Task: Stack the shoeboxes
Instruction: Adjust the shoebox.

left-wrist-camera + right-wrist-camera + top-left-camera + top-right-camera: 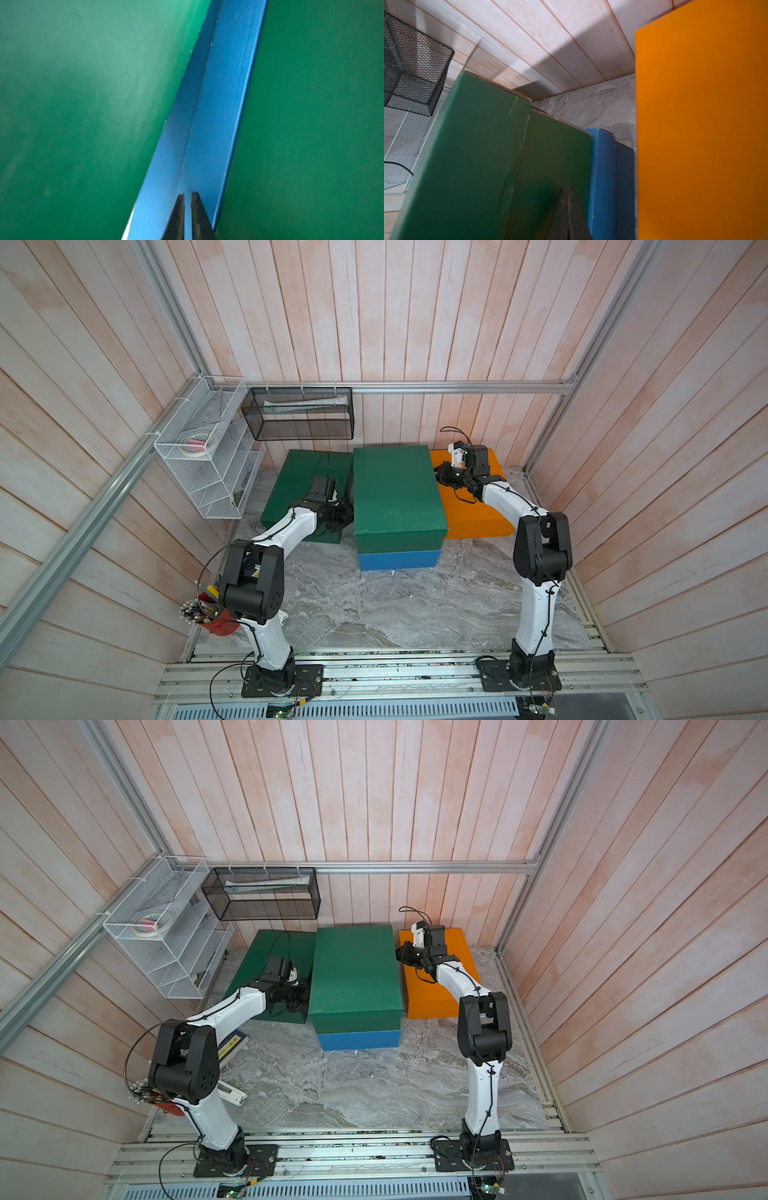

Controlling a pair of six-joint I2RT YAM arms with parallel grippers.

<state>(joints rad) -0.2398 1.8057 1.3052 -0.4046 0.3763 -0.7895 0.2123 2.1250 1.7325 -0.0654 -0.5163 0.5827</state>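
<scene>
- Marble table (pixel 395 614); 2 arms, bases at 7 and 5.
- 1 red pen cup (pixel 220 624) at 8, by the left arm's base. 1 dark book with a yellow label (pixel 232 1046) lies just beyond it.
- Shoeboxes: 4 total, namely 2 green, 1 blue, 1 orange.
- Centre, toward 12: 1 stack of 2, upper green box (pixel 395 489) on blue box (pixel 399 560).
- Left gripper (pixel 347 517) at the stack's 9 side. Jaws closed to a thin slit, tips aimed at the blue box's side wall. Contact: can't tell.
- Right gripper (pixel 437 473) at the stack's 3 side, above the orange box (pixel 478 518). Jaws closed, tips at the upper green box's wall.
- Second green box (pixel 297 481) at 10 and the orange box at 2, both unstacked on the table, just beside the stack.
- Left wall: 1 white wire rack (pixel 208 456) at 10; far wall: 1 black mesh basket (pixel 299 414) at 11.
</scene>
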